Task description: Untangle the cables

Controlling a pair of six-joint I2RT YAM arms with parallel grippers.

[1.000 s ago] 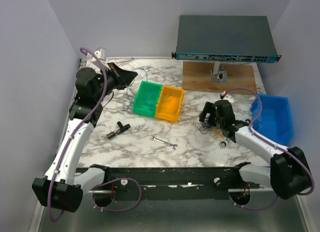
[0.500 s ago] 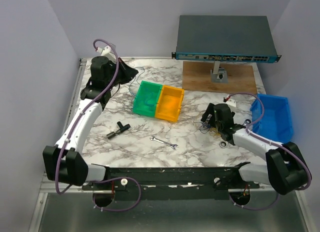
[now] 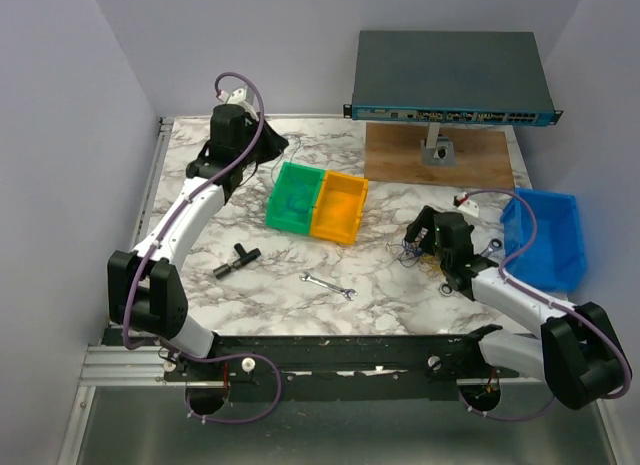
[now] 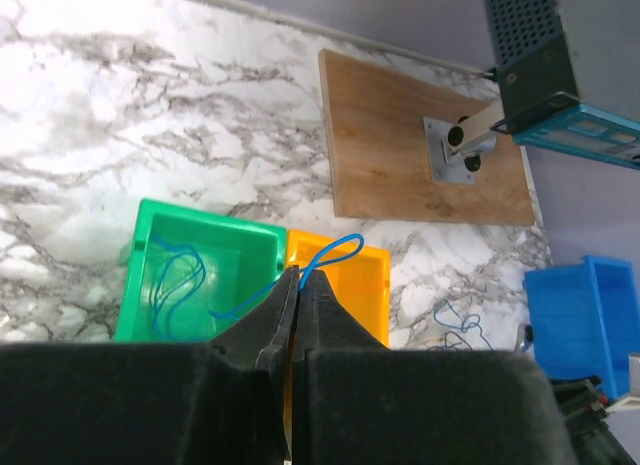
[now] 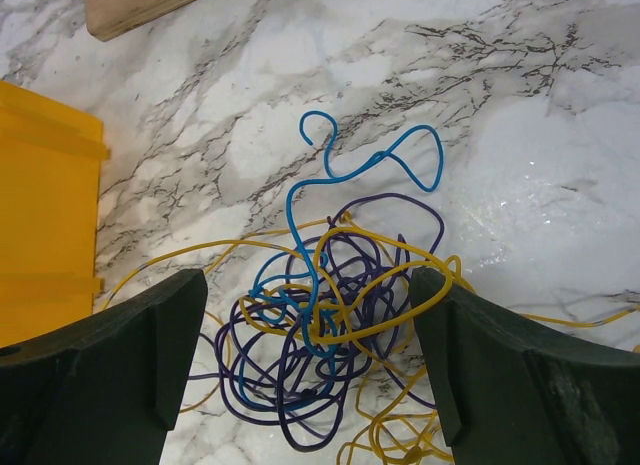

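Right tool (image 5: pixel 312 350) is at about 4 o'clock on the marble tabletop (image 5: pixel 520 135), jaws spread wide either side of the cables (image 5: pixel 330 285), a knotted bunch of yellow, blue and purple loops lying at 3 o'clock of the yellow bin (image 5: pixel 40 215). Further back, around 11 o'clock, left tool (image 4: pixel 297 277) is pinched tight on a blue wire (image 4: pixel 338 249); its loop pokes out past the tips and the rest trails into the green bin (image 4: pixel 200 220).
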